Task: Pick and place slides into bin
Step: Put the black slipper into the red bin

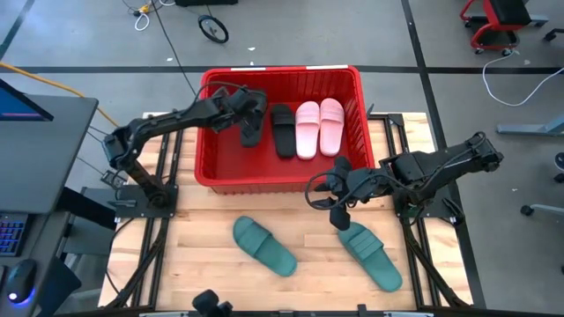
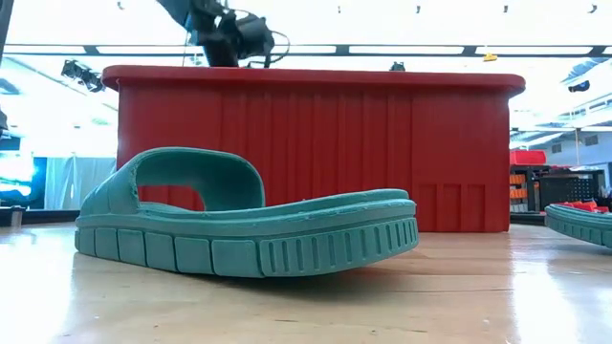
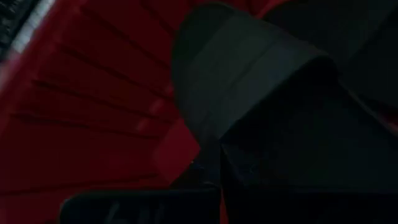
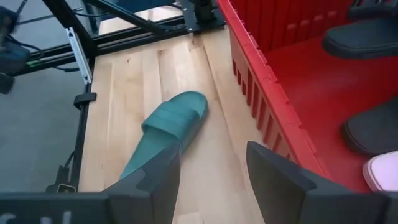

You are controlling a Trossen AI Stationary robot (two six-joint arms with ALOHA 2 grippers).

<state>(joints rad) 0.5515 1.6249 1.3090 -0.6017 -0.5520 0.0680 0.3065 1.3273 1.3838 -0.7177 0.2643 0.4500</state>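
My left gripper [image 1: 249, 113] held a black sandal [image 1: 251, 130] over the bin [image 1: 366, 114]; releasing early risked it catching the rim. My right gripper [image 1: 337, 207] hung open, empty.

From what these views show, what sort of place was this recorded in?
Most likely a robotics lab or workshop: a wooden table on a black metal frame, bare concrete floor with loose cables, a computer monitor at one side, and red shelving in the room behind.
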